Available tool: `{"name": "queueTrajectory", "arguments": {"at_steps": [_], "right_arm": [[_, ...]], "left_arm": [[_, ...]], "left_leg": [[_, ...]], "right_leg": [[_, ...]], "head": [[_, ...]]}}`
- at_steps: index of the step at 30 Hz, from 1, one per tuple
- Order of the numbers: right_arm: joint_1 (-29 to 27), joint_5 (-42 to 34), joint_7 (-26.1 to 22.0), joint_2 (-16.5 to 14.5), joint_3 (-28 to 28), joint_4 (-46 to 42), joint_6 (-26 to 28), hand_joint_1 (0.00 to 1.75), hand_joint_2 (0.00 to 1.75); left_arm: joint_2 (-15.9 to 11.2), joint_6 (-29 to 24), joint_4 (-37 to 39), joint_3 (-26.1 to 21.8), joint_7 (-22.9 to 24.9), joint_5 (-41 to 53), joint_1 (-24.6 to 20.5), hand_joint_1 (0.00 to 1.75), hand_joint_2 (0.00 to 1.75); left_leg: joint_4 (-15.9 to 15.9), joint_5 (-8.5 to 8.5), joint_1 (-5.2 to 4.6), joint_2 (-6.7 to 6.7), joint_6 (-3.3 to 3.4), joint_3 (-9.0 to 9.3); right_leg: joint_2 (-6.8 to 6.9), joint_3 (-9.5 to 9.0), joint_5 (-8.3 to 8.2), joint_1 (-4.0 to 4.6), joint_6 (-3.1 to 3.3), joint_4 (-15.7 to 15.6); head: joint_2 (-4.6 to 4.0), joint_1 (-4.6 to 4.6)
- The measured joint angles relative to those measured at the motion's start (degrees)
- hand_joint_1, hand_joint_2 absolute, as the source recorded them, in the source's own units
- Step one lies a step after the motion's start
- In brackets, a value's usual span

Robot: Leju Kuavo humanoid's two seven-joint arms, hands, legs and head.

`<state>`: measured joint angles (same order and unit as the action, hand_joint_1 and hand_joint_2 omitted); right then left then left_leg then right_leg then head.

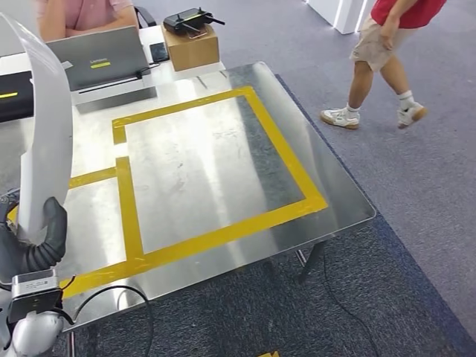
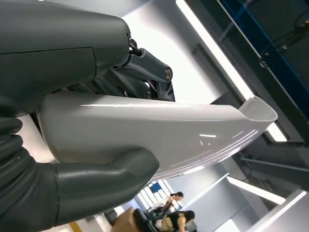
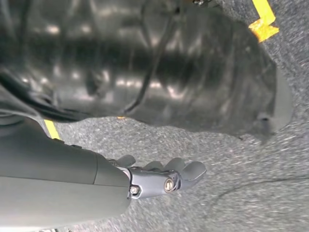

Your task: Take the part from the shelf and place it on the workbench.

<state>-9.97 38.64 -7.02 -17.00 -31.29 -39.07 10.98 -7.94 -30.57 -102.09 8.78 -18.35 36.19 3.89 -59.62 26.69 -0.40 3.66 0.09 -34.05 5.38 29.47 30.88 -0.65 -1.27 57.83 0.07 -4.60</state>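
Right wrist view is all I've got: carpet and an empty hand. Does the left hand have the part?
Observer: Yes. The left hand grips a long white curved part, thumb on one face, fingers on the other.
Operator: Is it at the workbench?
Observer: The workbench is right in front; the part stands upright at its near left side, not set down yet.
Operator: Anything on the bench?
Observer: At the far edge, a laptop and a cardboard box; the yellow-taped area shows nothing on it.
Operator: People nearby?
Observer: One person sits behind the laptop; another is walking on the carpet beyond the bench's far right corner.
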Motion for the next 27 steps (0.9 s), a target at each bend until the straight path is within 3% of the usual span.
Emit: {"name": "queueTrajectory", "arguments": {"at_steps": [1,3,5,7,9,10,11,12,14,16,18,19,21,23,24,25,26,27], "right_arm": [[0.0,0.0,0.0,0.0,0.0,0.0,-0.1,0.00,0.00],[0.1,0.0,0.0,-0.1,0.0,-0.2,-0.2,0.00,0.00],[0.2,0.0,0.0,-0.1,0.0,-0.4,-0.3,0.00,0.00],[0.1,0.0,0.1,-0.1,0.0,-0.5,-0.4,0.00,0.00],[-0.1,0.0,0.1,-0.1,-0.1,-0.5,-0.4,0.00,0.00],[-0.2,0.0,0.2,-0.1,-0.2,-0.6,-0.4,0.00,0.00],[-0.2,0.0,0.2,-0.1,-0.2,-0.6,-0.4,0.00,0.00],[-0.2,0.0,0.2,-0.1,-0.3,-0.6,-0.4,0.00,0.00],[-0.1,0.0,0.2,-0.1,-0.4,-0.6,-0.4,0.00,0.00],[-0.1,0.0,0.2,-0.2,-0.4,-0.7,-0.5,0.00,0.00],[-0.2,0.0,0.2,-0.2,-0.4,-0.7,-0.5,0.00,0.00],[-0.1,0.1,0.2,-0.2,-0.5,-0.8,-0.5,0.00,0.00],[-0.1,0.1,0.1,-0.3,-0.6,-0.9,-0.5,0.00,0.00],[-0.1,0.1,-0.2,-0.4,-0.7,-1.0,-0.7,0.00,0.00],[-0.1,0.0,-0.4,-0.4,-0.8,-1.0,-0.8,0.00,0.00],[-0.1,0.0,-0.5,-0.4,-1.0,-1.0,-0.9,0.00,0.00],[-0.1,-0.1,-0.6,-0.4,-1.1,-1.0,-0.9,0.00,0.00],[-0.1,-0.1,-0.7,-0.4,-1.2,-1.0,-0.9,0.00,0.00]], "left_arm": [[0.0,0.0,0.0,0.0,0.0,0.0,0.0,1.75,1.75],[0.0,0.0,0.0,-0.1,0.1,0.0,0.2,1.75,1.75],[0.0,0.0,0.0,-0.1,0.1,0.1,0.1,1.75,1.75],[0.1,0.0,0.0,-0.1,0.1,0.2,0.0,1.75,1.75],[0.1,0.0,0.0,-0.1,0.1,0.2,0.1,1.75,1.75],[0.1,0.0,0.0,-0.1,0.1,0.2,0.1,1.75,1.75],[0.1,0.0,0.0,-0.1,0.1,0.2,0.1,1.75,1.75],[0.1,0.0,0.0,-0.1,0.1,0.2,0.2,1.75,1.75],[0.2,0.0,0.0,-0.1,0.1,0.2,0.1,1.75,1.75],[0.2,0.0,0.0,-0.1,0.1,0.2,0.0,1.75,1.75],[0.2,0.1,0.0,-0.1,0.2,0.2,0.1,1.75,1.75],[0.1,0.1,0.0,-0.1,0.2,0.2,0.2,1.75,1.75],[0.0,0.1,0.0,-0.1,0.2,0.2,0.2,1.75,1.75],[0.0,0.1,0.0,-0.1,0.2,0.2,0.0,1.75,1.75],[0.1,0.1,0.0,-0.1,0.2,0.2,0.0,1.75,1.75],[0.1,0.1,0.0,0.0,0.2,0.2,0.1,1.75,1.75],[0.1,0.1,0.1,0.0,0.2,0.2,0.1,1.75,1.75],[0.1,0.1,0.1,0.0,0.2,0.2,0.1,1.75,1.75]], "left_leg": [[0.7,0.32,-0.28,0.29,0.26,0.25],[1.0,0.25,-0.17,-0.96,0.83,0.24],[1.5,0.06,0.23,-2.19,1.53,0.52],[1.6,-0.01,0.47,-3.37,2.03,0.62],[1.6,0.02,0.46,-4.79,2.18,0.62],[1.5,0.05,0.44,-5.56,2.18,0.67],[1.5,0.09,0.44,-6.35,2.16,0.75],[1.5,0.15,0.45,-7.12,2.08,0.87],[1.3,0.35,0.47,-8.53,1.71,0.90],[1.1,0.36,0.58,-9.69,1.06,0.54],[1.2,0.09,0.79,-10.83,0.32,0.23],[1.1,0.14,0.86,-10.96,0.04,0.16],[-1.8,1.97,0.75,-8.79,-0.59,-1.18],[-9.0,5.62,0.70,-5.47,-1.10,-4.52],[-12.6,6.99,0.79,-4.71,-1.26,-6.21],[-14.7,7.40,0.89,-4.42,-1.35,-7.18],[-14.7,6.71,0.96,-4.32,-1.37,-7.14],[-12.3,4.97,0.99,-4.30,-1.29,-5.88]], "right_leg": [[0.58,-0.16,0.17,0.13,-0.36,-0.1],[1.55,-0.51,0.51,0.12,-0.98,-0.3],[-0.45,0.17,2.05,-0.01,-1.52,1.6],[-3.83,3.38,5.25,-0.09,-1.79,8.2],[-5.06,7.41,7.35,-0.07,-1.86,15.1],[-5.22,8.46,6.88,-0.04,-1.82,16.1],[-5.37,8.46,5.25,-0.03,-1.73,15.0],[-5.75,7.43,2.77,-0.04,-1.58,11.8],[-8.09,4.36,-0.99,-0.27,-1.15,4.2],[-9.72,2.63,-1.65,-0.38,-0.74,0.8],[-8.92,2.27,-1.60,-0.20,-0.24,0.5],[-8.33,2.15,-1.70,-0.28,0.09,0.3],[-7.02,1.81,-1.84,-0.51,0.74,-0.1],[-5.78,1.60,-1.74,-0.52,1.09,-0.3],[-5.23,1.56,-1.66,-0.48,1.16,-0.3],[-4.74,1.51,-1.59,-0.46,1.18,-0.3],[-4.34,1.42,-1.51,-0.46,1.15,-0.3],[-4.06,1.28,-1.42,-0.46,1.09,-0.2]], "head": [[0.00,0.01],[0.00,0.04],[0.00,0.24],[0.00,0.63],[0.00,0.80],[0.00,0.80],[0.00,0.81],[0.00,0.81],[0.00,0.81],[0.01,0.79],[0.01,0.79],[0.00,0.80],[0.00,0.54],[0.00,0.22],[0.00,0.17],[0.00,0.18],[0.00,0.17],[0.00,0.17]]}}
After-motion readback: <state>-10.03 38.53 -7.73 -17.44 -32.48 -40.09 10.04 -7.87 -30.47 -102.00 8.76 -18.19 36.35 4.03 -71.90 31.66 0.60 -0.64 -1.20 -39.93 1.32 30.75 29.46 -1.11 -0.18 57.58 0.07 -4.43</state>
